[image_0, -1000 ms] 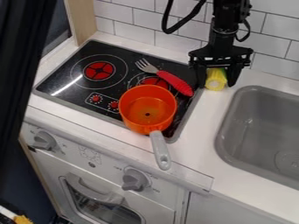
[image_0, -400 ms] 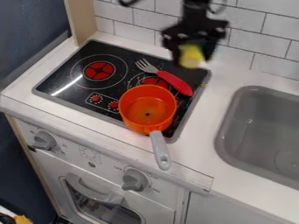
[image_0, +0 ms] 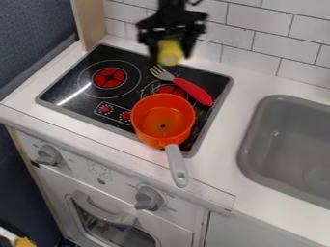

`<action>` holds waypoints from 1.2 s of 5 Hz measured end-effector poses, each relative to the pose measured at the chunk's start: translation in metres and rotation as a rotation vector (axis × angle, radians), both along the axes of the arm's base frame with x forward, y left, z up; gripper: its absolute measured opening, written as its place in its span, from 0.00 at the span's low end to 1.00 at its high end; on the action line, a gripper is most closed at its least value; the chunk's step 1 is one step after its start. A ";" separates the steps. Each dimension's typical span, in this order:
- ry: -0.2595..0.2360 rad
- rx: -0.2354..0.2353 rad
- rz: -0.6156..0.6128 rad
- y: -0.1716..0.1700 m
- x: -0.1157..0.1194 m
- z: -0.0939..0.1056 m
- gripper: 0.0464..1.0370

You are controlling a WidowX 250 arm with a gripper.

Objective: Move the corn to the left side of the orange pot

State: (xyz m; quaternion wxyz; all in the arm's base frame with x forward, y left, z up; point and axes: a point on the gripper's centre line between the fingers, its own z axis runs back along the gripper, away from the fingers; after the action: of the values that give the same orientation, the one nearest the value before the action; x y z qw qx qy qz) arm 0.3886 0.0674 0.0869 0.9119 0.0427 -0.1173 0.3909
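The black gripper is at the top of the view, in front of the tiled wall and over the back edge of the stove. It is shut on the yellow corn, held between its fingers and raised above the stovetop, just above the fork's tines. The orange pot rests on the front right of the stovetop, its grey handle pointing toward the front edge. The corn is behind the pot in the view.
A fork with a red handle lies on the stovetop behind the pot. To the right, a grey sink is set into the white counter. A wooden post stands at the back left.
The gripper has lifted the corn from the counter beside the stove's right edge and carried it left to above the stove's back edge. The pot and fork have stayed put.
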 end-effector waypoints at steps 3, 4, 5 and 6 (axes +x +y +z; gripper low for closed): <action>0.062 -0.030 0.199 0.067 -0.044 -0.043 0.79; 0.076 -0.048 0.225 0.075 -0.051 -0.054 0.79; 0.104 -0.054 0.247 0.076 -0.051 -0.059 0.83; 0.114 -0.070 0.274 0.074 -0.052 -0.063 0.98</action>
State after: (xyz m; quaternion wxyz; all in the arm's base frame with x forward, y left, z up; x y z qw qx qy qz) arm 0.3371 0.1412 0.0243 0.8560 0.0485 -0.0445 0.5127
